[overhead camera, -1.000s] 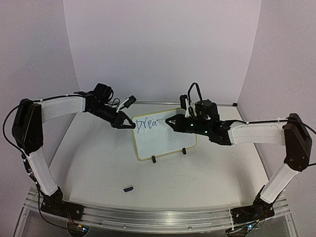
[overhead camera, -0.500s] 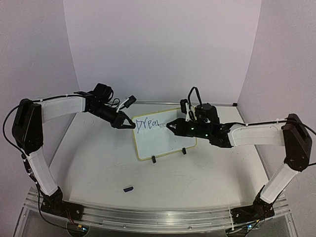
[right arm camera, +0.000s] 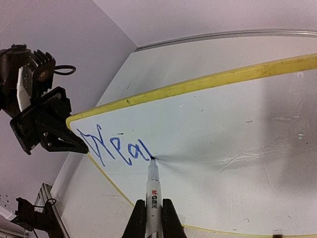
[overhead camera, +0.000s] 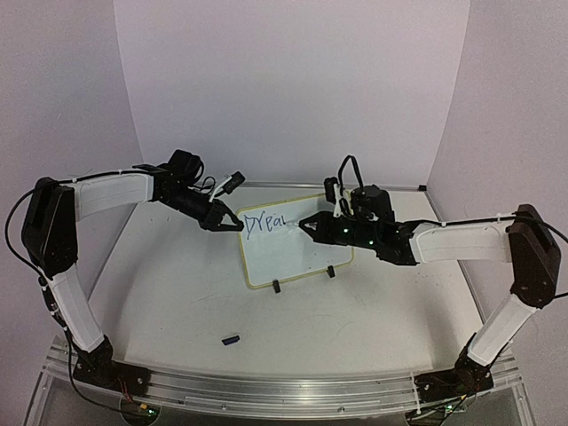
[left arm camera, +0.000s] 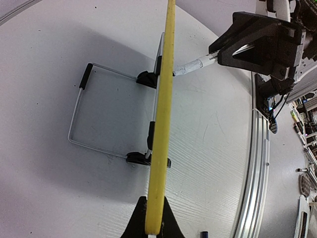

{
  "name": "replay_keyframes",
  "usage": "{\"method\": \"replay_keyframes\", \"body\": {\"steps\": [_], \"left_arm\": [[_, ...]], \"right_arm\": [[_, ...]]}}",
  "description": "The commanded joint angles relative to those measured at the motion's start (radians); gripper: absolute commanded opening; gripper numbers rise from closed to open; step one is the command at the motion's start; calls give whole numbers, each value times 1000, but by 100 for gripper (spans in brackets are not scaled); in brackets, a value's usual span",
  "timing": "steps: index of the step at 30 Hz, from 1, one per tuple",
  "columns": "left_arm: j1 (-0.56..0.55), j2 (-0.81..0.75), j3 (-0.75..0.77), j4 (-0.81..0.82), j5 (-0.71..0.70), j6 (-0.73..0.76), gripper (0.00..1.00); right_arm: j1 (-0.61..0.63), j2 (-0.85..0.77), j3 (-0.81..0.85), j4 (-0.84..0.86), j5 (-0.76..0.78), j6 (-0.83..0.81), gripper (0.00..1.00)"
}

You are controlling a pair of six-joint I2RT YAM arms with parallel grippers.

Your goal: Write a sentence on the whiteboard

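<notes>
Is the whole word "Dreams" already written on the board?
No, the blue letters on the whiteboard read only about "Drea", with the marker tip at their end.

From the left wrist the whiteboard (left arm camera: 161, 124) shows only its edge, its written face hidden.

The letters "Drea", the start of the sentence (right arm camera: 119, 148), are written in blue on the whiteboard (right arm camera: 237, 124), left of centre in the right wrist view. A small red logo, seemingly "M&G", is printed on the marker (right arm camera: 153, 196) at the bottom centre.
</notes>
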State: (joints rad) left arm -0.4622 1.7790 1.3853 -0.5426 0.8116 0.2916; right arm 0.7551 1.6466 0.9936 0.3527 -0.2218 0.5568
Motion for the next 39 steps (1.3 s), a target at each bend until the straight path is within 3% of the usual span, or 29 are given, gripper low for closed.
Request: {"method": "replay_keyframes", "body": {"steps": [1,39], "left_arm": [[-16,2,20,-53,-40,26,0],[-19,2,20,-54,-40,25,0]], "right_arm": [[-6,-22,46,62,48,8,0],[-10,-46,-79,61,83,48,0]]}}
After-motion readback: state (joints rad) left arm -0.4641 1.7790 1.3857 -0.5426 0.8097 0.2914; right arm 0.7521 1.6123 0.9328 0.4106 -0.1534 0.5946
